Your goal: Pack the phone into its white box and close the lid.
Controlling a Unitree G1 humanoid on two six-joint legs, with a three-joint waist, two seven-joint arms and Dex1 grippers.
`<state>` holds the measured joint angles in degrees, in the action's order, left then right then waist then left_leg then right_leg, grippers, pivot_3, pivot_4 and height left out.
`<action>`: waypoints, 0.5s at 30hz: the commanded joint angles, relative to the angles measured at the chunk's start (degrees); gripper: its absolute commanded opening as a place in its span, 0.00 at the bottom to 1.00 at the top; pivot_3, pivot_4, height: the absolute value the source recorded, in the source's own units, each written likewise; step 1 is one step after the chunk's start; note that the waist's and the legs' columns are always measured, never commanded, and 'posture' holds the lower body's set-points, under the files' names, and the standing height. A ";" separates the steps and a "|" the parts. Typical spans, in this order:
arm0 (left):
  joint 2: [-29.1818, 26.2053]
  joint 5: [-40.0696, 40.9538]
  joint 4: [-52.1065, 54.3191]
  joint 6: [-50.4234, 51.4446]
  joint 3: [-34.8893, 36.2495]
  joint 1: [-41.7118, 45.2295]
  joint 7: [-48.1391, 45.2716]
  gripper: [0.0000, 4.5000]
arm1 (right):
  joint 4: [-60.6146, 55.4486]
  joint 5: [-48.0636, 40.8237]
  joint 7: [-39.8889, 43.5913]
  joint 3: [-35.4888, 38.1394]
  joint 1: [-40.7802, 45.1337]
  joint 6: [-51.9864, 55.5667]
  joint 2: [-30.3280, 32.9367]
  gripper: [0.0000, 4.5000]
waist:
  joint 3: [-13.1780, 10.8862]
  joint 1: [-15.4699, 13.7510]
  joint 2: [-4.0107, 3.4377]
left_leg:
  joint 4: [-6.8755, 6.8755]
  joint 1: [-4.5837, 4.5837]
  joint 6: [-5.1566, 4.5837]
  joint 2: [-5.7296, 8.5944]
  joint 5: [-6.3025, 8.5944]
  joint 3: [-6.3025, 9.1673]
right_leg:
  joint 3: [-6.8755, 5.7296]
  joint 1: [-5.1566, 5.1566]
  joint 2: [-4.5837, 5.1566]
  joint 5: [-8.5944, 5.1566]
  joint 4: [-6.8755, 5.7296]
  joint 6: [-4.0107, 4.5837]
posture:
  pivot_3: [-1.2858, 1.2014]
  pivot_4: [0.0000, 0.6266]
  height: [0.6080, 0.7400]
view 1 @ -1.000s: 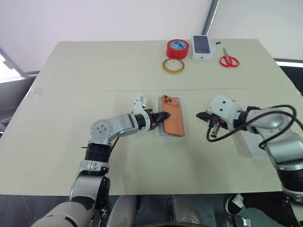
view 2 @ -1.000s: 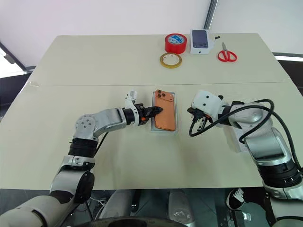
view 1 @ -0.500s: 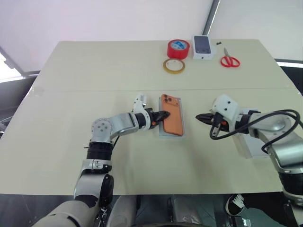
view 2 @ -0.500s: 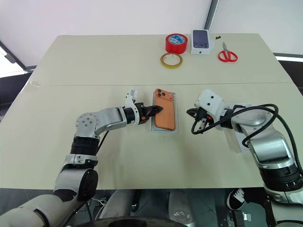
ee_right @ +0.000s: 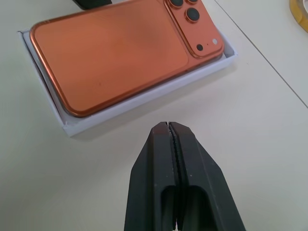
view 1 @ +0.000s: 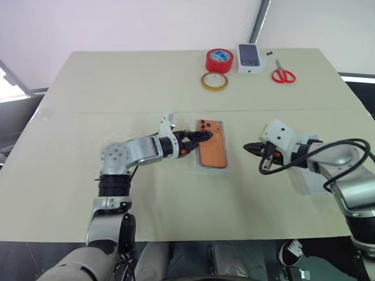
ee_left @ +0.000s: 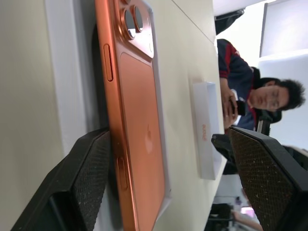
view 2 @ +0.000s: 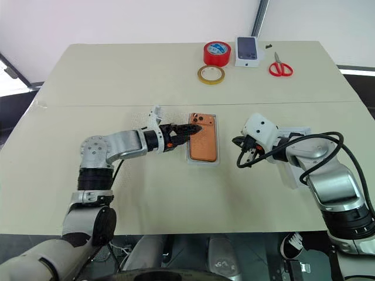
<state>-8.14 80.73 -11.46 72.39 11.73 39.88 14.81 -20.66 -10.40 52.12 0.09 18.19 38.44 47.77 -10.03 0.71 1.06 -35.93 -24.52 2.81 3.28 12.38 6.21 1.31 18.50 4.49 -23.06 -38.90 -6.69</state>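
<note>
Left wrist view has my left gripper (ee_left: 168, 187) spread wide, fingers either side of the flat orange phone (ee_left: 139, 139), which lies back-up in the shallow white box (view 1: 211, 167) mid-surface, its long edge riding above the rim. My right gripper (ee_right: 175, 144) is pressed together, holding nothing, just beside the box's right side with bare pale surface (view 1: 176, 211) around it.

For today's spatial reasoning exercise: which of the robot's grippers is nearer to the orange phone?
Left. The left gripper is open right at the phone, over its camera end in the white box. The right gripper is shut, apart from it.
</note>
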 commanded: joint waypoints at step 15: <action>-24.30 -30.20 12.61 -5.14 -18.09 4.24 -25.13 0.70 | 5.34 5.02 -3.52 -4.96 5.71 -2.85 0.41 0.00 | 0.00 -0.14 -0.03 | 0.09 0.01 0.00 0.01 0.00 0.01 | 0.01 0.04 0.01 0.00 0.01 0.00 | 0.52 0.24 1.00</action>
<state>-31.95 54.04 1.09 68.88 -3.96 41.97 -7.20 -15.23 -6.62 49.34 -4.78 22.24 36.43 47.82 -10.04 0.57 1.03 -35.84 -24.52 2.81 3.31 12.38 6.23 1.31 18.54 4.50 -23.06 -38.89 -6.68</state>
